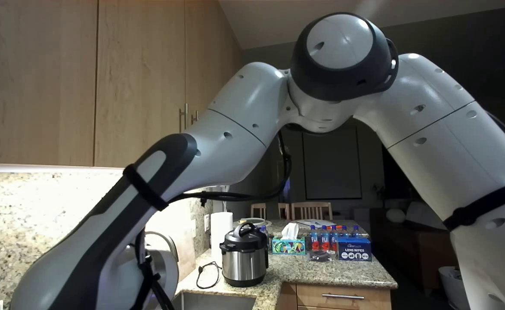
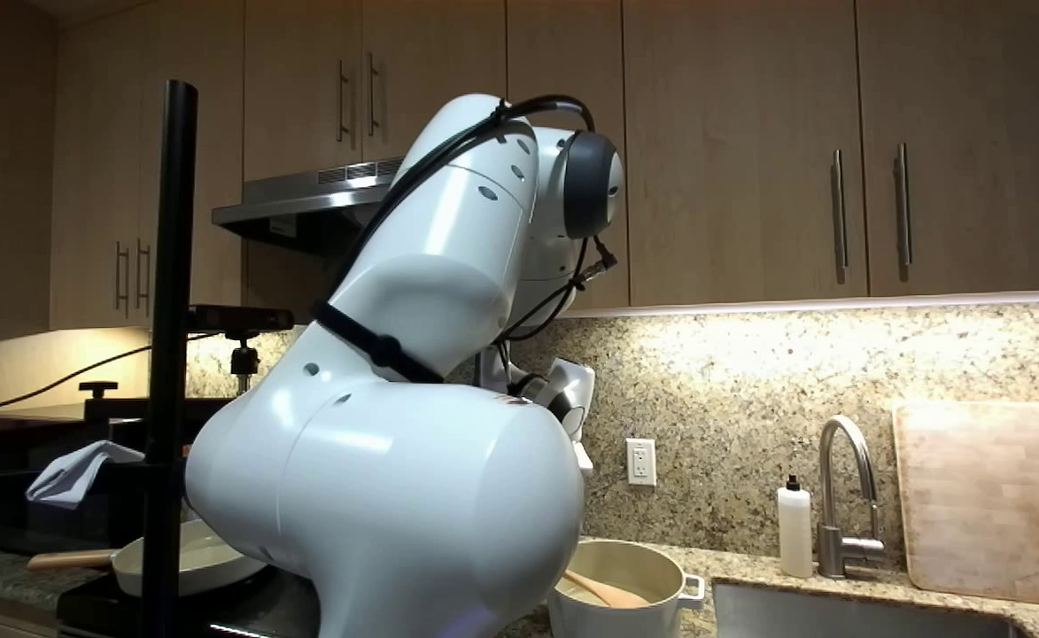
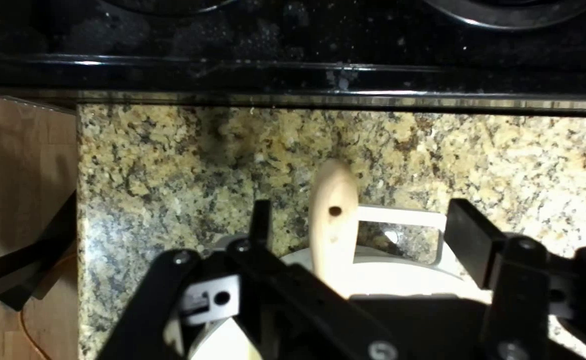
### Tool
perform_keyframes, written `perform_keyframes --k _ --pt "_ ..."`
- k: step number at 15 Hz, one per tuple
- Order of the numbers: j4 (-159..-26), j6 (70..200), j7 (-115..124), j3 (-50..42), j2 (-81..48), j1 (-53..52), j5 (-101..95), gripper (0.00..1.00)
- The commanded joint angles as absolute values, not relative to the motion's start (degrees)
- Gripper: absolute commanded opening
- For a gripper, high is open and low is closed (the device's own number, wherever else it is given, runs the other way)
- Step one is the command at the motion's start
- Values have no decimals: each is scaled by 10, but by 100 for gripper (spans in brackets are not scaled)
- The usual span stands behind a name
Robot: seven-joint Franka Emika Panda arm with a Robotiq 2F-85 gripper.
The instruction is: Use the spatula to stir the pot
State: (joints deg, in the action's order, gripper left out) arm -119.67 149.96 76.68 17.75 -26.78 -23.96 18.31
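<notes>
A cream pot (image 2: pixel 621 618) stands on the counter in an exterior view, partly hidden by the robot arm. A wooden spatula (image 2: pixel 606 591) leans inside it. In the wrist view the spatula's handle (image 3: pixel 333 230) sticks up past the rim of the pot (image 3: pixel 397 267), beside the pot's loop handle. My gripper (image 3: pixel 365 227) is open in the wrist view. The spatula handle shows between its fingers, nearer the left finger, touching neither. The gripper's body hides most of the pot. The fingers do not show in the exterior views.
A black stove (image 3: pixel 293 45) borders the granite counter (image 3: pixel 198 175) in the wrist view. A sink (image 2: pixel 856 611), faucet (image 2: pixel 838 496) and soap bottle (image 2: pixel 794 530) are beside the pot. A pan (image 2: pixel 191 563) sits on the stove. A pressure cooker (image 1: pixel 244 258) stands farther along the counter.
</notes>
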Motion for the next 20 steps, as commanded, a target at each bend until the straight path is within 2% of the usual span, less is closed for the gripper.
perform_keyframes --k 1,9,11,20 --pt "-1162 1476 719 179 -292 -232 187 57" --pt "-1141 1470 687 177 -311 -235 192 5" --pt "-1139 1464 690 174 -309 -238 190 9" --pt "-1187 1472 700 164 -249 -254 175 9"
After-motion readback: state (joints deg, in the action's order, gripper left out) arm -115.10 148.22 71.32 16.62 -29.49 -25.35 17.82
